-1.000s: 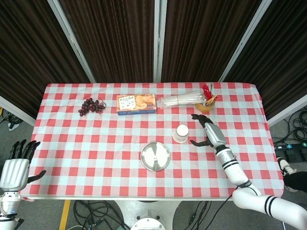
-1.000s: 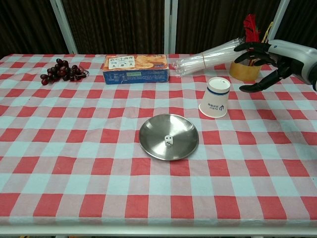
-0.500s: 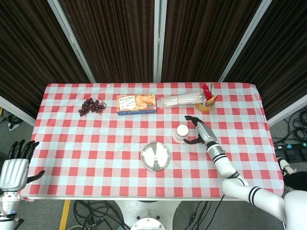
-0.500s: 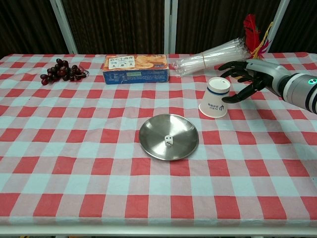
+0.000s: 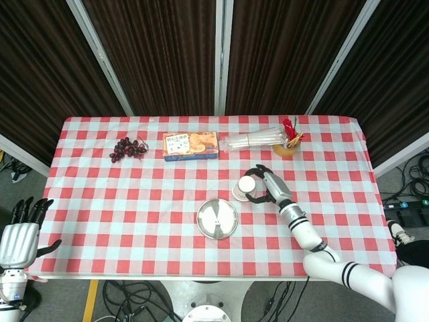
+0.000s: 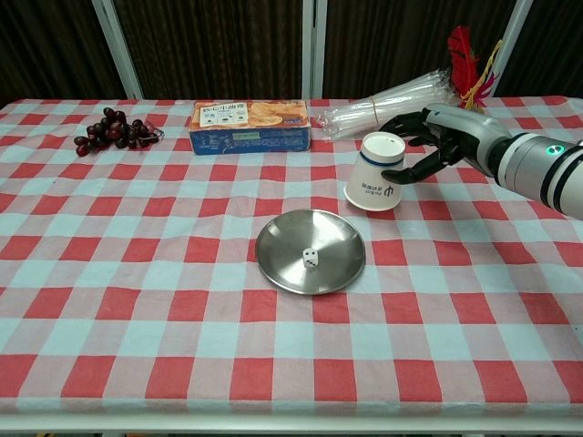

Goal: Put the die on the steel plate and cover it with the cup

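We are gripping the white paper cup with blue print [image 6: 374, 173], inverted and tilted, just above the checked cloth beside the round steel plate [image 6: 311, 251]. It looks light and crushable, so we are judging a gentle hold around its walls safest. The small white die [image 6: 311, 259] is sitting on the plate. Our right hand [image 6: 435, 146] is wrapping the cup; our left hand [image 5: 20, 236] is hanging spread, holding nothing, off the table's edge.
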Robot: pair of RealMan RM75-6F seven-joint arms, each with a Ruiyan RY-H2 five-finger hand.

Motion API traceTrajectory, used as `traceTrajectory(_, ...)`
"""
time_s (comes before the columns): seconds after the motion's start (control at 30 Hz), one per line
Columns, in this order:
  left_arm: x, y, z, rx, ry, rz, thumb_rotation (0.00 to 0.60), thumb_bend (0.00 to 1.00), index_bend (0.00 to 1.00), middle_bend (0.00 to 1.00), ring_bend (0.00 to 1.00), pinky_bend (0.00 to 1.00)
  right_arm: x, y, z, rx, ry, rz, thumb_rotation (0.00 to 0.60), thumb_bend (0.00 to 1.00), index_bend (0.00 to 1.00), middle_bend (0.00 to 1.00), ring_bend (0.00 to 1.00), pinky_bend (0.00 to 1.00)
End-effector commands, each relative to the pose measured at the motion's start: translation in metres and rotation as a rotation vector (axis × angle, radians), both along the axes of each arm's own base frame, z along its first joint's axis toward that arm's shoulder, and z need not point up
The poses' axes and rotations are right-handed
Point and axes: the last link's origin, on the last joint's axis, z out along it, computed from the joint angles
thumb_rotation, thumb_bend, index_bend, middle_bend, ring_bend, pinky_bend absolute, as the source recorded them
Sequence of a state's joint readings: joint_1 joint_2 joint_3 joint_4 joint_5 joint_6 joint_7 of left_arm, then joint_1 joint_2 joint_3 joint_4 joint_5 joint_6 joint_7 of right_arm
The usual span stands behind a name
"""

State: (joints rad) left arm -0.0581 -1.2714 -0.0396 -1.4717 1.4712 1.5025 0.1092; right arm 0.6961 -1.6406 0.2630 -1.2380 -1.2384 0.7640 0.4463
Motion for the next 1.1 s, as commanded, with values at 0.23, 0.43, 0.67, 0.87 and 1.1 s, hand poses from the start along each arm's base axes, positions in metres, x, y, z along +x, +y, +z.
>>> traceTrajectory(0.23,-0.002,-0.004,0.000,0.005,-0.007,0.010,0.600,0.00,0.14,0.13,0.02,0.02,0.033,0.042,-0.013,0.131,-0.022,0.214,0.600,0.28,0.49,0.22,0.00,0.01)
traceTrajectory(0.43,-0.006,-0.006,0.000,0.008,-0.014,0.021,0.600,0.00,0.14,0.13,0.02,0.02,0.044,0.045,-0.038,0.154,0.011,0.254,0.600,0.27,0.49,0.22,0.00,0.01)
traceTrajectory(0.67,-0.009,-0.007,-0.001,0.009,-0.019,0.026,0.600,0.00,0.14,0.13,0.02,0.02,0.050,0.044,-0.052,0.167,0.037,0.267,0.600,0.27,0.49,0.22,0.00,0.01)
traceTrajectory(0.87,-0.011,-0.009,-0.001,0.008,-0.024,0.031,0.600,0.00,0.14,0.13,0.02,0.02,0.045,0.028,-0.053,0.109,0.047,0.218,0.600,0.27,0.49,0.22,0.00,0.01)
traceTrajectory(1.1,-0.011,-0.009,0.000,0.010,-0.020,0.032,0.600,0.00,0.14,0.13,0.02,0.02,0.049,0.043,-0.051,0.186,0.022,0.264,0.600,0.28,0.49,0.22,0.00,0.01)
